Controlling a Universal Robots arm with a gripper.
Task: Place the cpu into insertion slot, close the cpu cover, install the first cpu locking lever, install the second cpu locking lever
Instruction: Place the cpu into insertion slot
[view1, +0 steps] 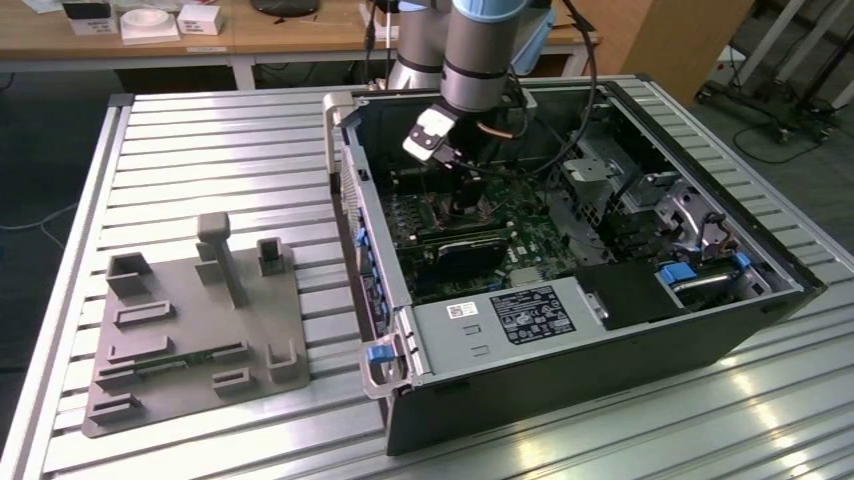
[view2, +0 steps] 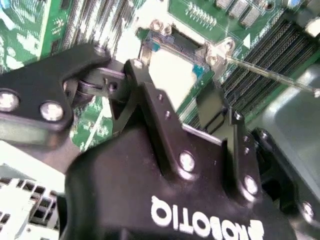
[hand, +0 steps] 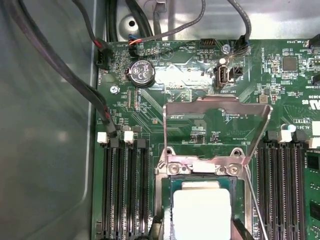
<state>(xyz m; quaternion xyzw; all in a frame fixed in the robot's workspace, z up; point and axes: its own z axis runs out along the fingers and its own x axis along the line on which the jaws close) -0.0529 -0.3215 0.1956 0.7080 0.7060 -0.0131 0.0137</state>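
Note:
The cpu (hand: 201, 207) lies flat in the insertion slot (hand: 164, 210), its silver top facing up, also seen in the second wrist view (view2: 170, 70). My gripper (hand: 197, 232) hangs just above it, open, with one black finger (view2: 136, 75) on each side of the chip. The cpu cover (hand: 215, 104) stands raised on its hinge beyond the slot. A thin wire locking lever (hand: 253, 200) sticks up beside the slot. In the exterior view the gripper (view1: 461, 200) reaches down into the open computer case.
Long black memory slots (hand: 122, 190) flank the socket on both sides. Black cables (hand: 75, 75) run along the case wall, with a coin battery (hand: 141, 74) nearby. A grey fixture plate (view1: 187, 320) lies on the slatted table beside the case (view1: 574, 400).

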